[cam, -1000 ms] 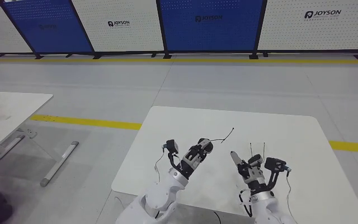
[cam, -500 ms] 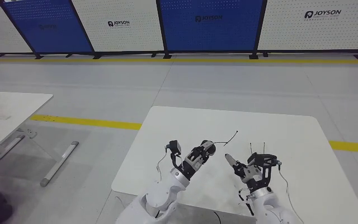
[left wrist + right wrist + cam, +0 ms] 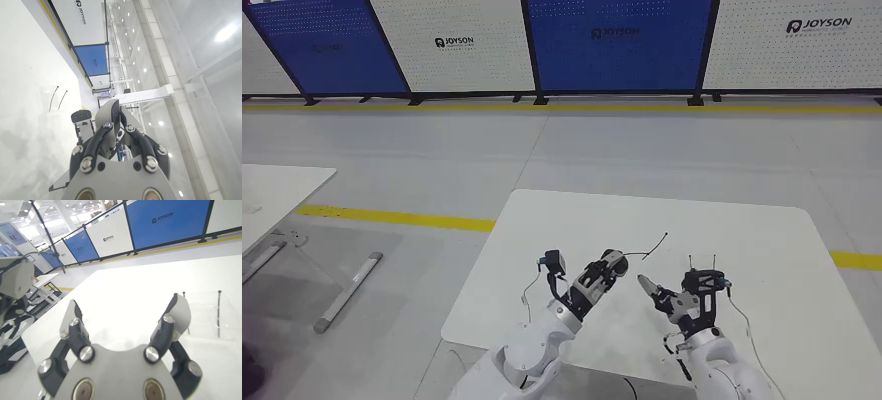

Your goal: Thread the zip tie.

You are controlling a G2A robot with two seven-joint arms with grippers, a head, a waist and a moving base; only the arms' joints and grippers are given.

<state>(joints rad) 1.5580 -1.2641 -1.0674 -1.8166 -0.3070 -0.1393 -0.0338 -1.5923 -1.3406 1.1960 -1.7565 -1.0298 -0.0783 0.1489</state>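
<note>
My left gripper hovers above the white table, shut on a black zip tie. The tie's free end with the head sticks out toward the table's middle. Its jaws are pressed together in the left wrist view. My right gripper hovers close beside it, open, with nothing between its fingers. In the right wrist view the left gripper sits off to the side with the thin strap coming out of it.
Two spare zip ties lie side by side on the table just past my right gripper, also seen as zip ties. The table's near edge is close under both arms. A second table stands far left.
My right gripper has shifted left, closer to the left gripper and the held tie. The left gripper with its tie has moved slightly.
</note>
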